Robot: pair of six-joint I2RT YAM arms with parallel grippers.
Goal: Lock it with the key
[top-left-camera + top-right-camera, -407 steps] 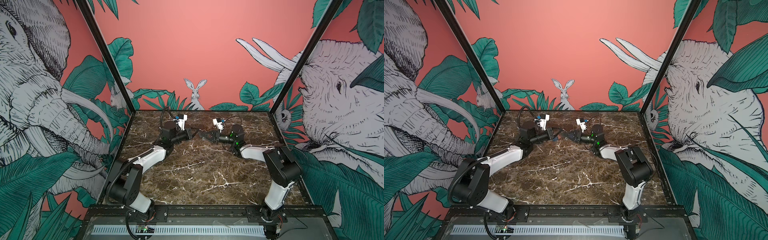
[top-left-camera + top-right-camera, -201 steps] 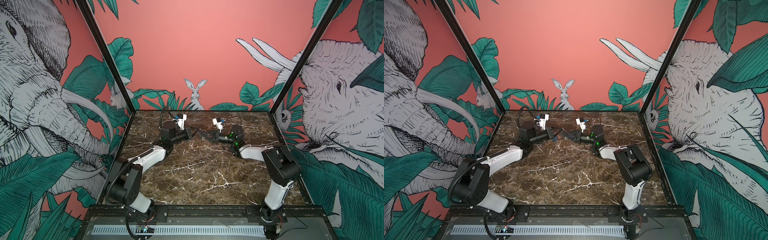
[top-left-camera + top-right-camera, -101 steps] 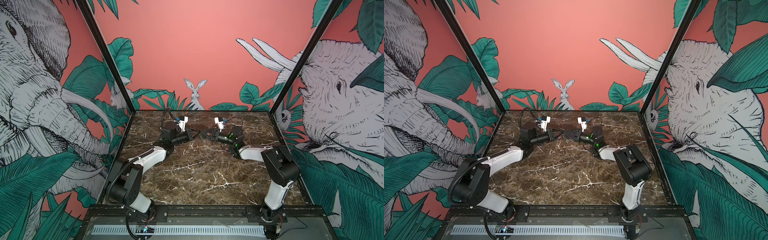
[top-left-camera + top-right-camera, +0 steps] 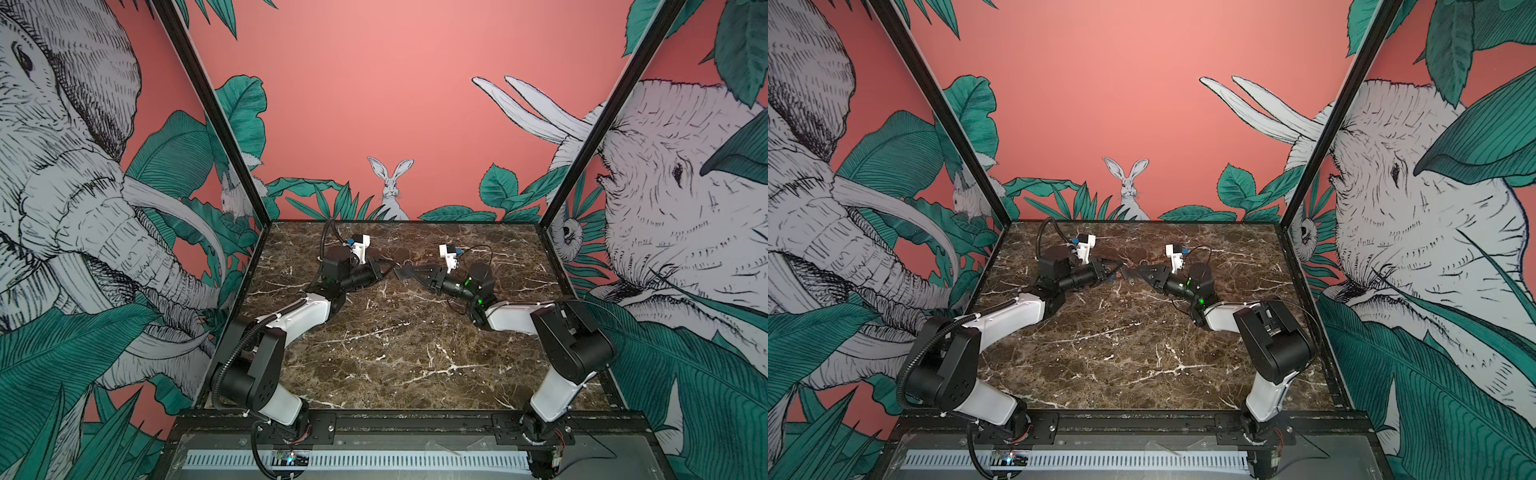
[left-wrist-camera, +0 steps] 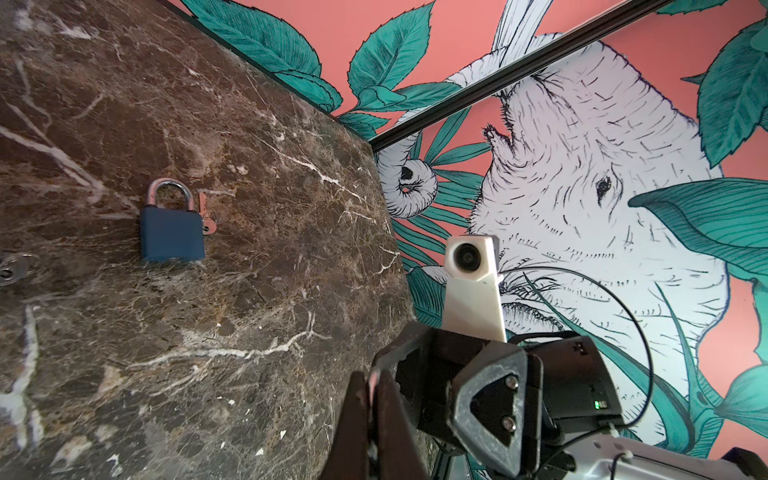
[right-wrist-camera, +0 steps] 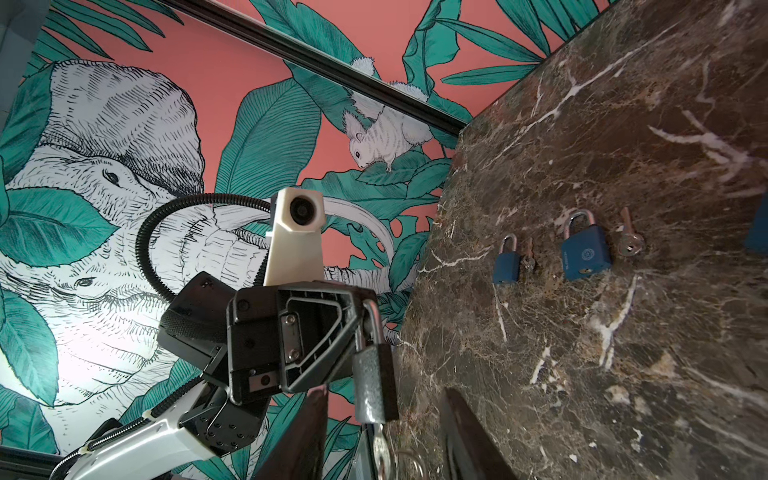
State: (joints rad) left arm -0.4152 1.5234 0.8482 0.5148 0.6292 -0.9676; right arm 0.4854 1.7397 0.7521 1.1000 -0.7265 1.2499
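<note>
Your left jaws are shut on the lock (image 6: 374, 382) by its loop. Your right jaws stand open, one each side of the key (image 6: 380, 451), not touching it. In both top views the lock lies left to right at mid-frame, key end toward your right arm.

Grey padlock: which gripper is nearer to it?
Left. The left gripper is shut on the shackle of the grey padlock, so it touches it. The right gripper is close by, its jaws open on either side of the key sticking out of the padlock.
</note>
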